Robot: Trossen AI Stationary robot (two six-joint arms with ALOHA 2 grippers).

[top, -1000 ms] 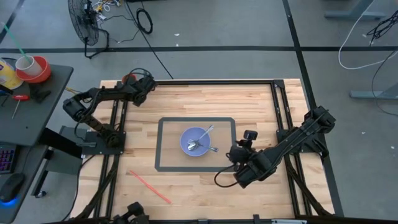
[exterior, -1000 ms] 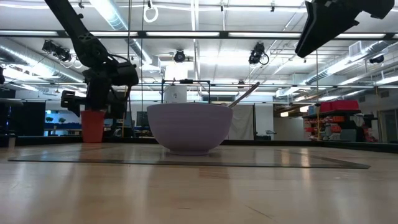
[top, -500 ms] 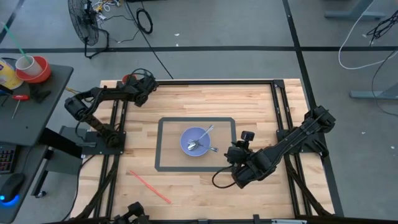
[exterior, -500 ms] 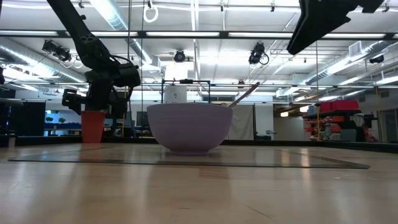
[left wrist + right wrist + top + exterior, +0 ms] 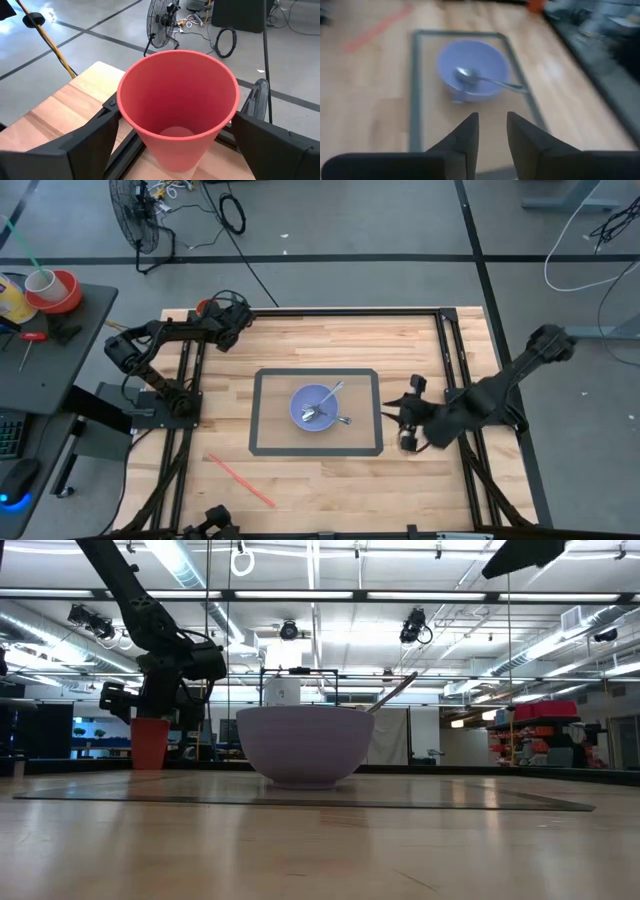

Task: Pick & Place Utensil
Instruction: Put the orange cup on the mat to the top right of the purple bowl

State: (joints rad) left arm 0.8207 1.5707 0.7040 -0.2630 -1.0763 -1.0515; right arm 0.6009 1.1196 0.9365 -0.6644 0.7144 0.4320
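- The right gripper is seen just beside the right edge of the grey mat; its fingers are parted by a narrow gap and nothing is held between them.
- Half a second ago that gripper was placed nearer the front of the table; it has been drawn back toward the right side and raised, so that in the low view only a corner of the arm is left at the top.
- This is judged to be a withdrawal after a release, with the placing step seemingly done.
- The spoon is found lying in the lavender bowl, its handle resting over the far rim; a second utensil handle seems to be lodged beside it.
- The left gripper is kept at the far left corner, spread wide around an empty red cup, which is not touched.
- A red straw-like stick is left on the bare wood near the front.
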